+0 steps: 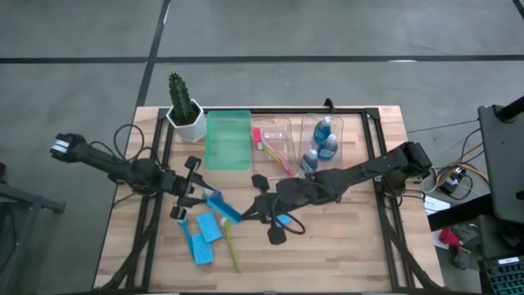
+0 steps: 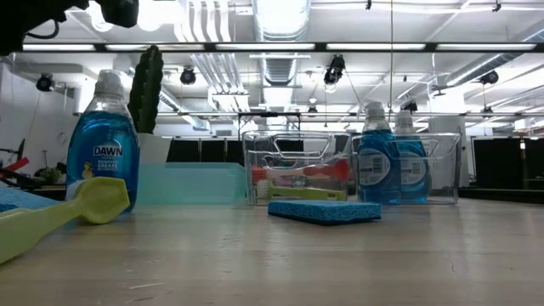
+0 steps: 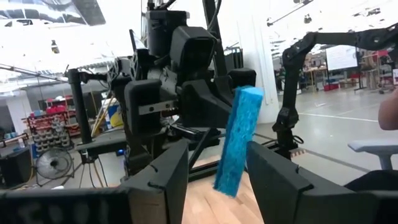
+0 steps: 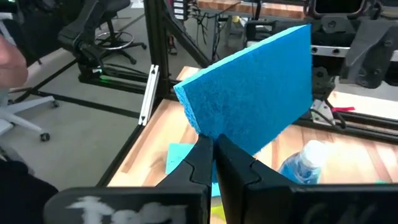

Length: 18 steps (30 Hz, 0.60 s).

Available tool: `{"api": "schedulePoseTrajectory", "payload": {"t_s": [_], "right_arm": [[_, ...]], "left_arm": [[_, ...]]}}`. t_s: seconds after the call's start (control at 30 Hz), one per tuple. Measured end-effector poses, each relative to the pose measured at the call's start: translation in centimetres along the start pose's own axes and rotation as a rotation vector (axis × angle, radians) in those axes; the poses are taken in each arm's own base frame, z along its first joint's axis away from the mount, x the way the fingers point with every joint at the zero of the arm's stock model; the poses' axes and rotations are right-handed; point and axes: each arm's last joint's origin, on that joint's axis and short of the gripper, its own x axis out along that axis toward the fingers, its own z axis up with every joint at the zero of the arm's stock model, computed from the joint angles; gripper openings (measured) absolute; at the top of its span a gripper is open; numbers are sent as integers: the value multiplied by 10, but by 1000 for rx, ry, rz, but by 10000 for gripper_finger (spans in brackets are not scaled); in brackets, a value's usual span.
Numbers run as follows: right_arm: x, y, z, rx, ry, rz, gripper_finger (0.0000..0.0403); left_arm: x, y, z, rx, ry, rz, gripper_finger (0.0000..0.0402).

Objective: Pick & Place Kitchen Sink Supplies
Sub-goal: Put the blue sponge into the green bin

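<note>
A blue sponge (image 1: 225, 207) hangs in the air over the middle of the table, standing on edge between my two grippers. My right gripper (image 4: 214, 146) reaches in from the table's right and is shut on it. My left gripper (image 3: 217, 149) comes from the left and is open. Its fingers stand on either side of the sponge's (image 3: 239, 137) other end, with a gap showing on one side. Two more blue sponges (image 1: 205, 238) and a yellow-green brush (image 1: 232, 246) lie flat on the table below. Another blue sponge (image 4: 305, 162) shows under my right gripper. My right gripper pinches the sponge's lower corner (image 4: 208, 127) between its two shut fingers, where the sponge's edge is squeezed thin. The fingers come nearly level from the table's right. The sponge (image 4: 255, 87) stands up above the fingers, tilted and lifted clear of the table.
Along the far side stand a green bin (image 1: 228, 139), a clear bin holding brushes (image 1: 274, 143) and a clear bin holding blue bottles (image 1: 326, 135). Another bottle (image 1: 309, 160) stands just in front of them. A cactus in a white pot (image 1: 184, 111) is at the far left.
</note>
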Motion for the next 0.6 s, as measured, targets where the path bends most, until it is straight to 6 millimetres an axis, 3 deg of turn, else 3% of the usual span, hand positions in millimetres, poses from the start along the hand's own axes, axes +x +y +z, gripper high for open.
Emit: {"api": "schedulePoseTrajectory", "payload": {"t_s": [0.3, 0.6], "right_arm": [[0, -16, 3, 33, -33, -34, 8], [3, -18, -2, 38, -15, -38, 8]], "left_arm": [[3, -1, -5, -24, 28, -5, 156], [3, -1, -4, -57, 26, -5, 142]]}}
